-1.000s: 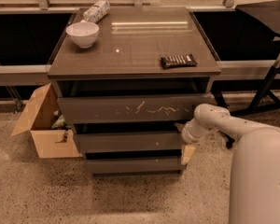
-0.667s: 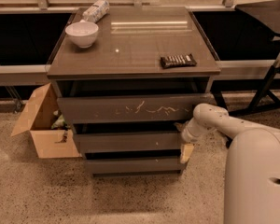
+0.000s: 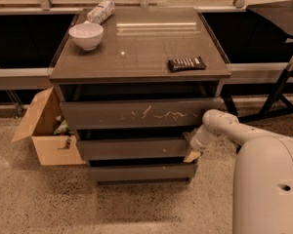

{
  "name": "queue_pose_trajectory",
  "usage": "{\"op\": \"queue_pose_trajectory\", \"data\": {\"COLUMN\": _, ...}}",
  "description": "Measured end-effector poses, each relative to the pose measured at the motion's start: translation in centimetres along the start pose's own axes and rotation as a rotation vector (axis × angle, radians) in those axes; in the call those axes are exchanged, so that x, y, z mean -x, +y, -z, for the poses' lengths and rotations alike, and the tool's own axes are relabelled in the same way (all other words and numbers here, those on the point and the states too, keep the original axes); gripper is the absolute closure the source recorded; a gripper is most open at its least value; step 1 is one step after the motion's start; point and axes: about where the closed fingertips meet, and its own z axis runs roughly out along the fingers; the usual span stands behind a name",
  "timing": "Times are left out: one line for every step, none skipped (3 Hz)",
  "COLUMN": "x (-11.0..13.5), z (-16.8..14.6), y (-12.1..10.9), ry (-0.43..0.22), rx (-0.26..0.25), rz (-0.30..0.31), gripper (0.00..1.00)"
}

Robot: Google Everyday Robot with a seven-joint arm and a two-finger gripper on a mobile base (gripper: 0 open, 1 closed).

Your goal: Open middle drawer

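Observation:
The middle drawer (image 3: 132, 148) is a wide, shallow dark grey-brown front, plain and almost unmarked, below the taller scratched top drawer front (image 3: 136, 113) and above the slim bottom one (image 3: 139, 172). It stands a little forward of the cabinet, with a dark gap above it. My gripper (image 3: 191, 149) is at the drawer's right end, at the cabinet's right front corner, on a white arm that reaches in from the right. Its tips are against the drawer's edge.
On the cabinet top (image 3: 136, 52) are a white bowl (image 3: 86, 35), a lying bottle (image 3: 100, 10) and a dark snack bar (image 3: 186, 63). An open cardboard box (image 3: 46, 130) stands on the floor at the left. A black stand's legs (image 3: 278, 96) are at the right.
My arm has moved a little at the drawer's right end. The drawers look the same.

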Motion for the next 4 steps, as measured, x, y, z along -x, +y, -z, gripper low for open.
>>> {"op": "queue_pose_trajectory", "data": {"x": 0.4, "z": 0.7, "y": 0.4, "ry": -0.009, "rx": -0.006, "rz": 0.005, "gripper": 0.65}}
{"op": "queue_pose_trajectory", "data": {"x": 1.2, "z": 1.9, "y": 0.7, "ry": -0.037, "rx": -0.019, "rz": 0.018, "gripper": 0.89}}
{"op": "queue_pose_trajectory", "data": {"x": 3.2, "z": 2.7, "y": 2.5, "ry": -0.105, "rx": 0.011, "rz": 0.042, "gripper": 0.97}}
{"op": "queue_pose_trajectory", "data": {"x": 3.2, "z": 2.7, "y": 2.5, "ry": -0.105, "rx": 0.011, "rz": 0.042, "gripper": 0.73}}
